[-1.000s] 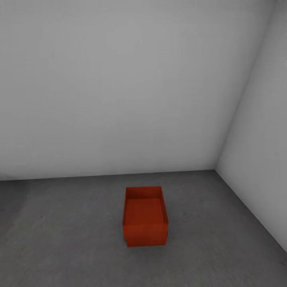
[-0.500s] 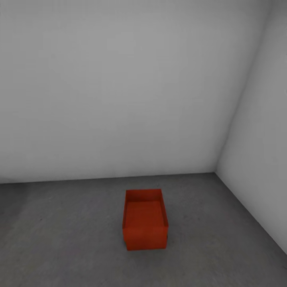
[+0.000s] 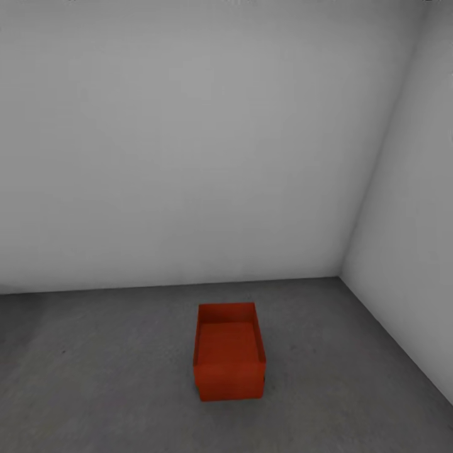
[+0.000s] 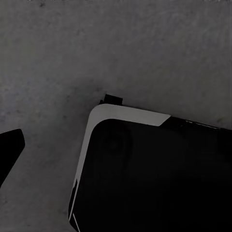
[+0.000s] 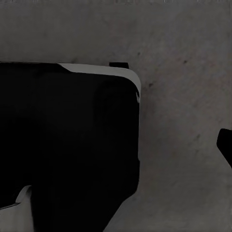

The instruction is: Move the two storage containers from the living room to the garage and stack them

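One orange-red storage container (image 3: 229, 351) stands upright and lidless on the dark grey garage floor (image 3: 113, 377), near the corner where two plain grey walls meet. Its inside looks empty. Its front face has a slight step low down, and I cannot tell whether a second container sits under it. In the left wrist view a single dark fingertip (image 4: 10, 149) pokes in at the picture's edge above the concrete. The right wrist view likewise holds one dark fingertip (image 5: 225, 145) at its edge. Neither is near the container, and nothing shows between any fingers.
The back wall (image 3: 189, 157) and the right wall (image 3: 409, 251) close off the corner behind the container. Both wrist views look down on my black base with its white rim (image 4: 130, 113) (image 5: 96, 70) over the concrete.
The whole head picture has slid down a little, so the camera moved. The container keeps its place on the floor.
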You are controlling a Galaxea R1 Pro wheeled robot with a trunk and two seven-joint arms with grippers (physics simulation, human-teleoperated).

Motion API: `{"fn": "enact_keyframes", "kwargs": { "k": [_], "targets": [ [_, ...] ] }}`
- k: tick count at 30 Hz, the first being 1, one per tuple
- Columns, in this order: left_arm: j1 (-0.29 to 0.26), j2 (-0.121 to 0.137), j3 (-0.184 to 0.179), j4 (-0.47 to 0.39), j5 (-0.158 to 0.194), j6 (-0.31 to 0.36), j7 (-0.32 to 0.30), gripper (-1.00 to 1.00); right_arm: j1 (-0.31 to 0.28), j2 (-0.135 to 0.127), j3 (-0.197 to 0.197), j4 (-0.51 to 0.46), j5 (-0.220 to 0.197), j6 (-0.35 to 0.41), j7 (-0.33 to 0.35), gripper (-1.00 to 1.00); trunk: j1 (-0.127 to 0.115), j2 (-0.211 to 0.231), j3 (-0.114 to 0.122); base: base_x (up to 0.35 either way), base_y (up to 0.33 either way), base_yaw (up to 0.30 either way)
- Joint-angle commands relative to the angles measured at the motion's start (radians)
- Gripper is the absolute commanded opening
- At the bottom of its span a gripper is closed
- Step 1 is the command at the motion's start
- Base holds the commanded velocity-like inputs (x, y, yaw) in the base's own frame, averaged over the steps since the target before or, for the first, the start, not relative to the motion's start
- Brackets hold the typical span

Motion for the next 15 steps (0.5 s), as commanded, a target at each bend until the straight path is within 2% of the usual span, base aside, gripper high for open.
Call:
{"fn": "enact_keyframes", "kwargs": {
  "k": [1,15],
  "targets": [
    [-0.001,0.000,0.007,0.001,0.001,-0.003,-0.002,1.00,-0.002,0.001,0.007,0.003,-0.003,-0.005,-0.004,1.00,0.000,-0.002,0.000,0.000,0.000,0.000],
    [-0.001,0.000,0.006,0.001,0.001,-0.003,-0.002,1.00,-0.001,0.008,0.011,0.003,0.002,-0.011,-0.005,1.00,0.000,-0.002,0.022,0.000,0.000,0.000]
  ]
}}
